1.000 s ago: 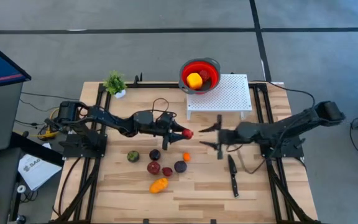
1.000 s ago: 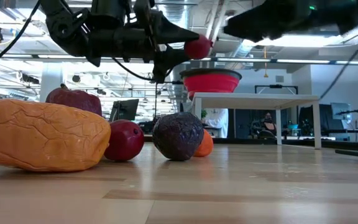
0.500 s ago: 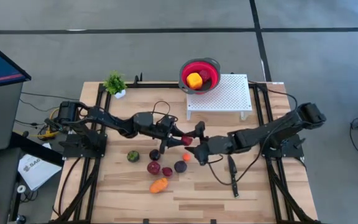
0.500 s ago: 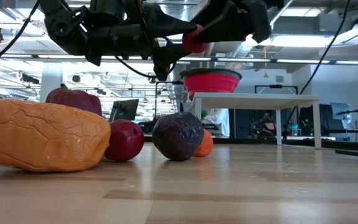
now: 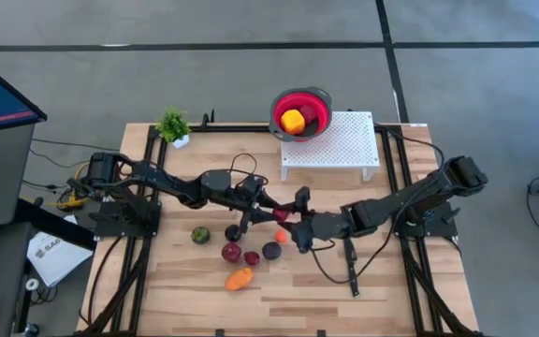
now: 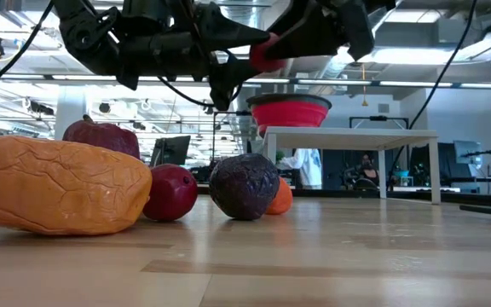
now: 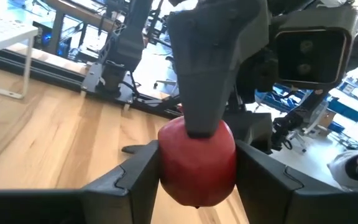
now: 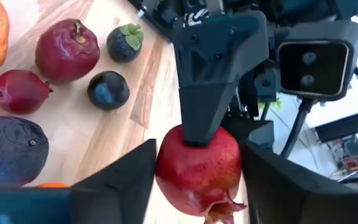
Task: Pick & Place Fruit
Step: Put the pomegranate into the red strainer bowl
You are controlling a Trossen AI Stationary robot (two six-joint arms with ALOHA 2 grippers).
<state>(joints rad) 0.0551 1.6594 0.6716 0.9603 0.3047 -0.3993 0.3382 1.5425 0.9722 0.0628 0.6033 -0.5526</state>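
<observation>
A red pomegranate-like fruit point(image 5: 281, 213) hangs in the air over the table's middle, between my two grippers. My left gripper point(image 7: 197, 177) reaches in from the table's left and is shut on it. My right gripper point(image 8: 197, 168) comes from the table's right, open, with a finger close on each side of the same fruit point(image 8: 197, 163). Several more fruit lie on the wood below: green point(image 5: 200, 235), dark ones point(image 5: 233, 232) point(image 5: 271, 250), red ones point(image 5: 231, 252), a small orange point(image 5: 281, 236) and a long orange one point(image 5: 239, 278). A yellow fruit point(image 5: 292, 120) sits in the red bowl point(image 5: 318, 101). My left gripper pinches the red fruit's middle point(image 7: 166, 168) between its two fingers, one on each opposite side, coming level from the table's left. The fruit is lifted clear of the table point(image 6: 267, 53). My right gripper's fingers point(image 8: 135, 174) flank the fruit; I cannot tell whether they touch it.
The red bowl stands at the far edge, partly on a white perforated stand point(image 5: 330, 140). A black-handled knife point(image 5: 351, 262) lies under the right arm. A small potted plant point(image 5: 173, 124) stands at the far left. Bare wood lies toward the near edge.
My right gripper has moved toward the table's left, from well apart up to the red fruit, and its fingers now stand around it. My left gripper has kept its hold, and the fruit has stayed in the air at about the same place.
</observation>
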